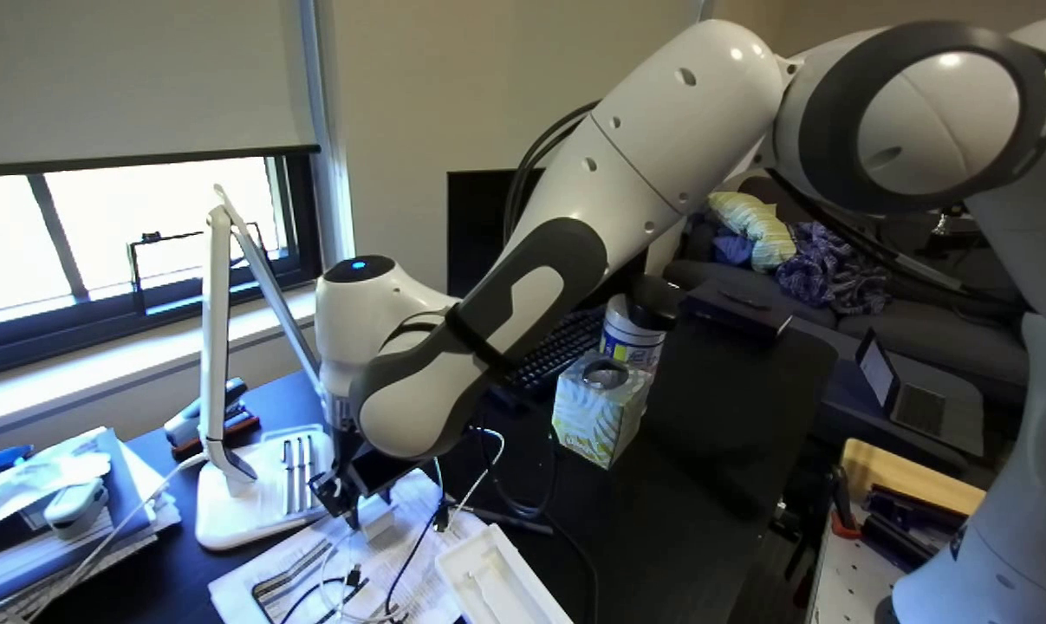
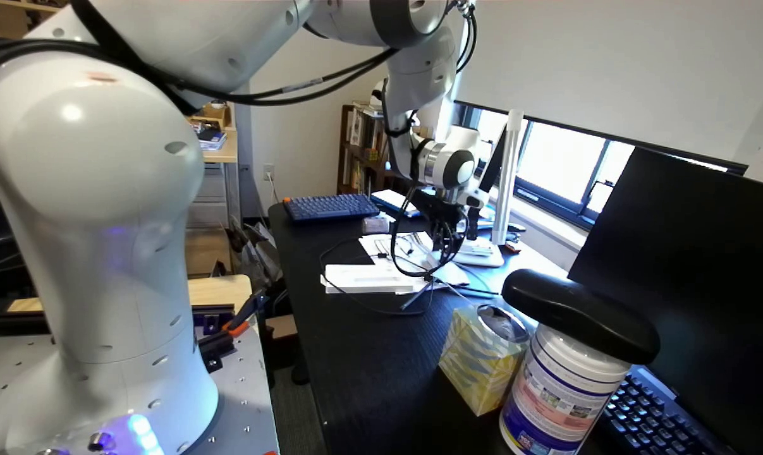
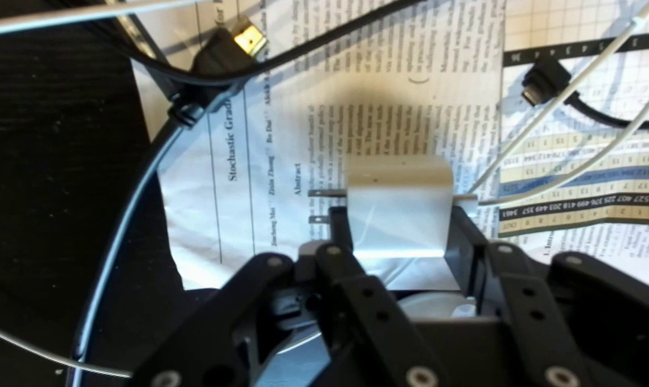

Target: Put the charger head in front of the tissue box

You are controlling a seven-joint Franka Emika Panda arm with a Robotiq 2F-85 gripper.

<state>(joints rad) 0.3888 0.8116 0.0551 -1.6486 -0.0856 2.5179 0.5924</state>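
The charger head (image 3: 400, 215) is a small white block with two metal prongs and a white cable at the opposite end. In the wrist view my gripper (image 3: 397, 231) has its fingers against the prong end and the cable end, shut on it. The charger head also shows in an exterior view (image 1: 376, 518), at the gripper over the papers. In the other view from outside, the gripper (image 2: 447, 243) is behind dark cables and the charger head cannot be made out. The tissue box (image 1: 594, 418), pale and patterned, stands well away on the desk, and also shows in an exterior view (image 2: 482, 354).
A white lamp (image 1: 228, 511) stands close by the gripper. Printed papers (image 3: 281, 134), black and white cables (image 3: 136, 199) and a white tray (image 1: 497, 576) lie around it. A labelled white bottle (image 2: 561, 392) stands against the tissue box. A monitor and a keyboard (image 1: 566, 347) are behind.
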